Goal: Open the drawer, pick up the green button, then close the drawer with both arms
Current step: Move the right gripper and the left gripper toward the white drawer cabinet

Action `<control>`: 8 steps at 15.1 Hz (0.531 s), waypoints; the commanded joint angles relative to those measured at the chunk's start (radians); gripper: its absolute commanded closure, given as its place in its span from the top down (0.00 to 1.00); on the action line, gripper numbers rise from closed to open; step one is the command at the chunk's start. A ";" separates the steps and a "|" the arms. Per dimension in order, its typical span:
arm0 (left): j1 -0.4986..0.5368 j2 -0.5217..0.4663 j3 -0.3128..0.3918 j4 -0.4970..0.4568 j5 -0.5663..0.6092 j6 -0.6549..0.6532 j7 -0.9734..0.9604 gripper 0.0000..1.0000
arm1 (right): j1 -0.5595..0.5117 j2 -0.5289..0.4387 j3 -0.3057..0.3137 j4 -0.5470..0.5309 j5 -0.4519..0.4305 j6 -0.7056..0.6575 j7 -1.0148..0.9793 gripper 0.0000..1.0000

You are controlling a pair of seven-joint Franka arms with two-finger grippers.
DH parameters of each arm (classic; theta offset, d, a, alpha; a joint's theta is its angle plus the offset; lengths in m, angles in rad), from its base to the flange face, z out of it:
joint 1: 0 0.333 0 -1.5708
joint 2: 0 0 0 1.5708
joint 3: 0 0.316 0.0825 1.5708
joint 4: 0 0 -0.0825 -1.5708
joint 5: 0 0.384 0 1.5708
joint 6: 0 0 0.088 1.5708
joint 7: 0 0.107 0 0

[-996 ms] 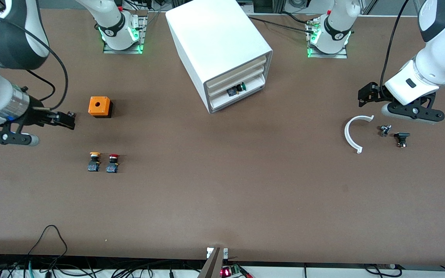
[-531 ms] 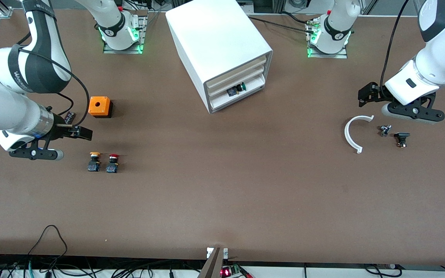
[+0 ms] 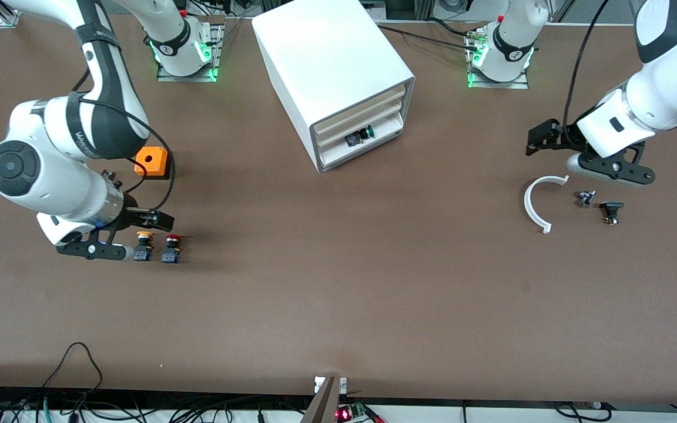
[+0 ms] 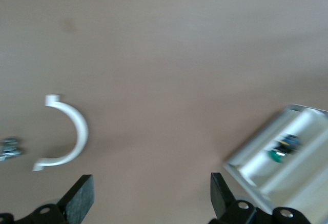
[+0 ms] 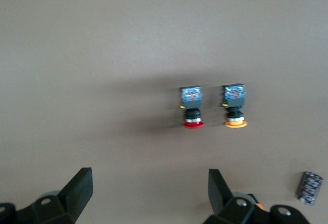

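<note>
The white cabinet stands at the middle of the table near the arms' bases. The green-capped button lies in one of its lower drawers, which sits in the cabinet with its inside showing. The left wrist view shows the drawer and the button too. My right gripper is open and empty, well above the table beside the yellow-capped and red-capped buttons. My left gripper is open and empty over the table at the left arm's end, beside a white curved piece. Both grippers' fingers stand wide apart.
An orange box stands near the right arm. The yellow-capped button and red-capped button stand side by side nearer the camera. A small dark cylinder lies by the box. A white curved piece and small black parts lie at the left arm's end.
My right arm has swung toward the camera and the table's middle, from beside the orange box to beside the yellow and red buttons. My left gripper has shifted a little toward the cabinet.
</note>
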 commanded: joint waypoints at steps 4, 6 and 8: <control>-0.082 0.097 -0.005 0.013 -0.271 -0.080 0.067 1.00 | 0.082 0.096 0.000 0.142 0.074 -0.009 0.265 1.00; -0.091 0.150 -0.010 0.004 -0.363 -0.080 0.186 1.00 | 0.114 0.131 0.000 0.197 0.095 -0.011 0.366 1.00; -0.091 0.216 -0.011 -0.010 -0.455 -0.094 0.341 1.00 | 0.148 0.163 0.000 0.247 0.095 -0.009 0.454 1.00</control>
